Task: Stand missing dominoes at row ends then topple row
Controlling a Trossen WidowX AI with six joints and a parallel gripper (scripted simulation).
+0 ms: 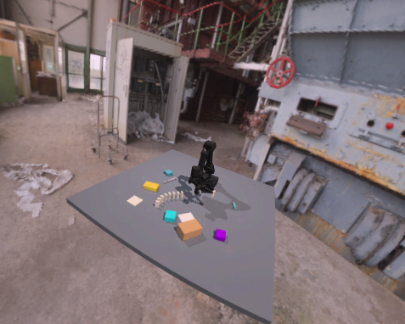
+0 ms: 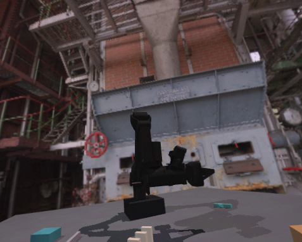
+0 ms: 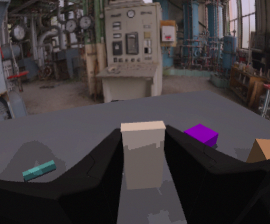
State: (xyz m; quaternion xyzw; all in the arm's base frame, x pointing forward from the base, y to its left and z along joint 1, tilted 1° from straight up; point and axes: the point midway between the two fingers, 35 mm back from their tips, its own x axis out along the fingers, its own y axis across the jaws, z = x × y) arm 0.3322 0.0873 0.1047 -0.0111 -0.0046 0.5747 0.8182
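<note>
Claw: fingers closed on one pale domino, gripped from its two sides; claw [image 2: 211,171] [image 3: 142,133] roughly level in the exterior view.
Held domino: domino [image 1: 213,193] [image 3: 143,155] upright between the fingertips in the wrist view; whether its foot meets the desk, cannot tell.
Arm: black arm [image 1: 206,163] [image 2: 142,142], upper part raised, forearm low.
Row: curved line of standing dominoes [image 1: 170,197] [image 2: 144,235] on the desk [image 1: 241,271] [image 2: 94,213] [image 3: 86,112], well apart from the held one.
Orange block: orange block [image 1: 189,229] [image 2: 301,232] [image 3: 268,150] beside a pale pink piece [image 1: 186,217].
Cyan block: cyan block [image 1: 170,216] near that pink piece.
Purple block: purple block [image 1: 220,235] [image 3: 201,135], apart from the orange one.
Yellow block: yellow block [image 1: 151,186] near a flat cream piece [image 1: 135,200].
Teal piece: small teal piece [image 1: 234,205] [image 2: 222,205] [image 3: 39,170], lying down.
</note>
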